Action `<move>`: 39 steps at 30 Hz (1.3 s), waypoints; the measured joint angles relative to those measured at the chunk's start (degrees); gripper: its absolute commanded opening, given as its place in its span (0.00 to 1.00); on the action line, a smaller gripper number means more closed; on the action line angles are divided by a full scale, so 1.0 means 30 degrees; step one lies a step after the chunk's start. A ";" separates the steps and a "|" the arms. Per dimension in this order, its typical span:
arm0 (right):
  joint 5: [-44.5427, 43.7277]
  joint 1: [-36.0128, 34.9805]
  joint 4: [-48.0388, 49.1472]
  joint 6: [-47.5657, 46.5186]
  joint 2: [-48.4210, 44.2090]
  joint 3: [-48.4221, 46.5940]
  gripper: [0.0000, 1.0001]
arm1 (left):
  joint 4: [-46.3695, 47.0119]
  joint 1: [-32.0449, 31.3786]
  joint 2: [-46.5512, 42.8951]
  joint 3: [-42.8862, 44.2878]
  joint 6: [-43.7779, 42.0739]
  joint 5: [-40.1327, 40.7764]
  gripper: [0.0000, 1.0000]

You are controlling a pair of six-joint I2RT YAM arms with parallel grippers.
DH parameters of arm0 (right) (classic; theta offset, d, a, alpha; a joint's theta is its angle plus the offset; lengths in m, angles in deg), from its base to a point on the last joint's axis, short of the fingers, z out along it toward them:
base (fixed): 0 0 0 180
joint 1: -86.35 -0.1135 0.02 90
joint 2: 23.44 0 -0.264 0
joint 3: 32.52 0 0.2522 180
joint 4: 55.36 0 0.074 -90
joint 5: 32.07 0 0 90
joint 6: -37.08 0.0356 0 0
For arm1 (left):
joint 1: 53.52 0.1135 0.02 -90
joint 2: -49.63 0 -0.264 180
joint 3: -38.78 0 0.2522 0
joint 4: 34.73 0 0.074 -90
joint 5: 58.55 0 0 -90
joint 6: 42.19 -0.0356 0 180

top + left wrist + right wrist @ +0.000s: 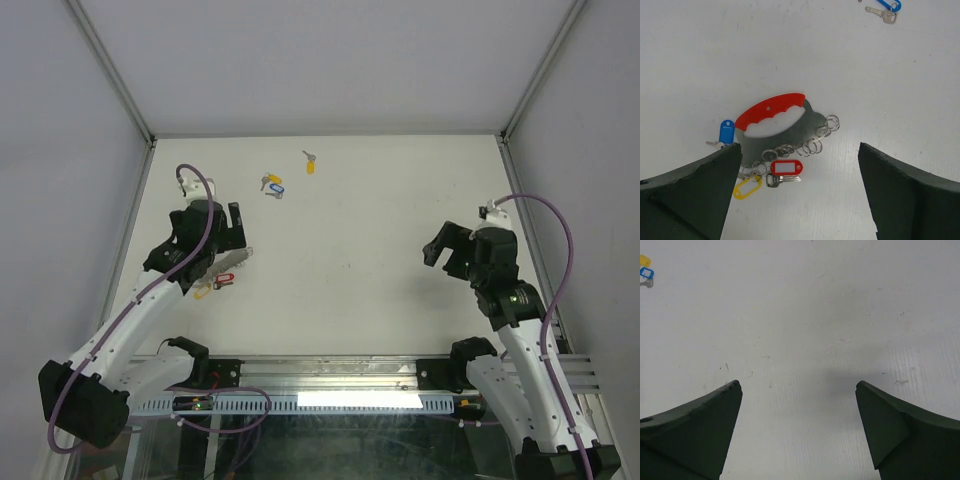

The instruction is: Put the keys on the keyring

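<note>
Covering keyring (771, 111) end, L fingers (695, 190) apart

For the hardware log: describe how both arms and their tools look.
White links with black joints and bases make up the left arm and right arm; a purple cable loops along each. The left tool and right tool are black, their fingers dark and wedge-shaped.

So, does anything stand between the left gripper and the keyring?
Nothing visible does. The left gripper is open above the keyring, which lies uncovered on the table between its fingers in the wrist view.
</note>
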 measured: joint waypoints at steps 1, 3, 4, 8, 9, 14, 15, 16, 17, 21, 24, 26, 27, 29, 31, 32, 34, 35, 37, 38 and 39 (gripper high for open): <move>0.0197 0.0044 0.0007 0.0109 0.0029 -0.0058 1.00 | -0.0058 0.0007 0.0109 0.0080 0.0022 -0.0066 0.99; 0.0481 0.0087 0.0015 0.0270 0.0036 -0.0197 1.00 | -0.0109 0.0109 0.0364 0.0284 0.0080 -0.0277 0.99; 0.0619 0.0102 0.0007 0.0321 0.0036 -0.0255 1.00 | -0.0146 0.0124 0.0517 0.0401 0.0138 -0.0386 0.99; 0.1049 0.0175 -0.0029 0.0503 0.0095 -0.0583 1.00 | -0.0262 0.0124 0.1071 0.0838 0.0328 -0.0546 0.99; 0.1166 0.0182 -0.0036 0.0546 0.0117 -0.0648 1.00 | -0.0291 0.0124 0.1195 0.0940 0.0342 -0.0561 0.99; 0.1989 0.0211 -0.0044 0.0685 0.0168 -0.0750 1.00 | -0.0240 0.0124 0.2011 0.1603 0.0321 -0.1020 0.99; 0.2259 0.0211 -0.0036 0.0699 0.0189 -0.0750 0.99 | -0.0168 0.0124 0.2310 0.1807 0.0306 -0.1093 0.99; 0.2499 0.0211 -0.0015 0.0721 0.0233 -0.0750 0.99 | -0.0138 0.0124 0.2725 0.2113 0.0270 -0.1246 0.99; 0.2769 0.0219 0.0015 0.0765 0.0306 -0.0750 0.99 | -0.0073 0.0124 0.3249 0.2492 0.0248 -0.1399 0.99; 0.3497 0.0255 0.0044 0.0838 0.0699 -0.0750 0.99 | 0.0328 0.0124 0.5938 0.4481 -0.0058 -0.1559 0.93; 0.3818 0.0270 0.0036 0.0845 0.0940 -0.0743 0.99 | 0.0692 0.0240 0.8342 0.6237 -0.0270 -0.1617 0.92; 0.3898 0.0270 0.0044 0.0845 0.0947 -0.0736 0.98 | 0.0947 0.0248 1.0236 0.7577 -0.0350 -0.1647 0.91; 0.3963 0.0277 0.0066 0.0838 0.0947 -0.0729 0.98 | 0.1100 0.0262 1.1140 0.8167 -0.0386 -0.1698 0.90; 0.4138 0.0284 0.0102 0.0838 0.0954 -0.0663 0.98 | 0.1348 0.0379 1.2743 0.9151 -0.0481 -0.1894 0.89; 0.4299 0.0284 0.0102 0.0831 0.1035 -0.0619 0.98 | 0.1457 0.0503 1.4171 1.0083 -0.0634 -0.2011 0.87; 0.4342 0.0284 0.0124 0.0823 0.1086 -0.0619 0.98 | 0.1610 0.0576 1.4790 1.0469 -0.0678 -0.2062 0.86; 0.4452 0.0284 0.0197 0.0823 0.1217 -0.0612 0.98 | 0.1836 0.0845 1.6254 1.1497 -0.0772 -0.2339 0.84; 0.4503 0.0284 0.0219 0.0823 0.1260 -0.0597 0.98 | 0.1894 0.1027 1.6939 1.1992 -0.0867 -0.2499 0.84; 0.4656 0.0284 0.0357 0.0816 0.1275 -0.0459 0.98 | 0.1982 0.1406 1.8214 1.2998 -0.1129 -0.2710 0.84; 0.4743 0.0284 0.0401 0.0816 0.1275 -0.0364 0.98 | 0.2076 0.1559 1.8739 1.3406 -0.1239 -0.2827 0.84; 0.4809 0.0284 0.0437 0.0816 0.1297 -0.0284 0.98 | 0.2091 0.1690 1.9220 1.3792 -0.1355 -0.2907 0.83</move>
